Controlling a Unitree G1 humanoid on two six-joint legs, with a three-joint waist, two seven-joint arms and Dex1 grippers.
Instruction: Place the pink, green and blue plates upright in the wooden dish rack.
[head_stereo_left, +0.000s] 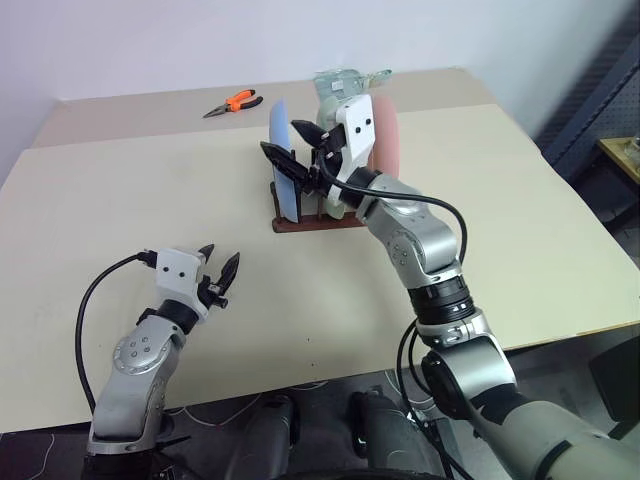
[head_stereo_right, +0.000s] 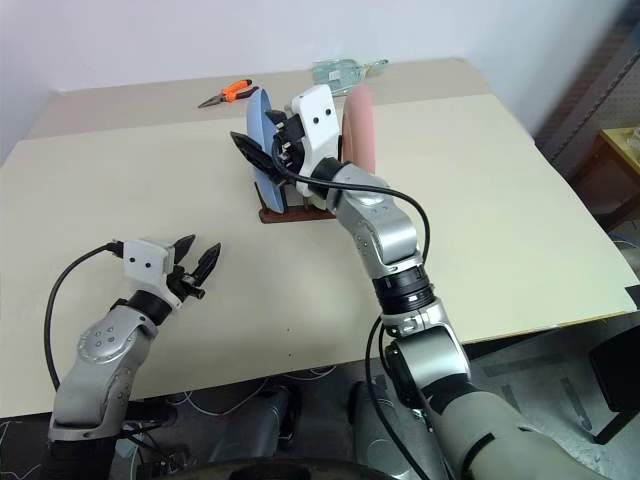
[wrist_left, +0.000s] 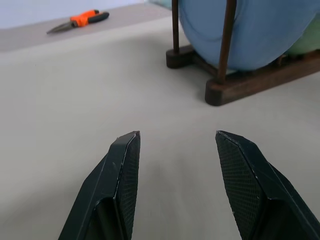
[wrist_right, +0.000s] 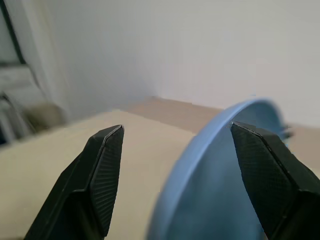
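While your right gripper (head_stereo_left: 288, 142) hangs at the top of the wooden dish rack (head_stereo_left: 312, 222), its fingers (wrist_right: 102, 177) stand released and wide apart, gripping nothing. In the right wrist view the rim of the blue plate (head_stereo_left: 284, 160) arcs up between them, close to one finger, though you cannot tell whether it touches.

The rack sits on the bench (head_stereo_left: 520, 220) at about twelve o'clock from you, well out from the near edge. All three plates stand upright in it. The blue plate is in the slot at the nine o'clock end, held between thin pegs, as the left wrist view shows. The pink plate (head_stereo_right: 360, 128) stands at the three o'clock end. The green plate (wrist_left: 307, 42) sits between them, mostly hidden behind your right wrist; a pale green edge shows past the blue plate in the left wrist view.

Your left gripper (head_stereo_left: 218, 267) hovers low over the bench at about eight o'clock from the rack, well apart from it, pointing toward it. Its fingers (wrist_left: 122, 175) are released with a clear gap and bare bench between them.

A pair of orange-handled pliers (head_stereo_left: 234, 102) lies at about eleven o'clock from the rack, near the far edge. A clear plastic item (head_stereo_right: 345, 70) rests beyond the rack at twelve o'clock; you cannot tell what it is.
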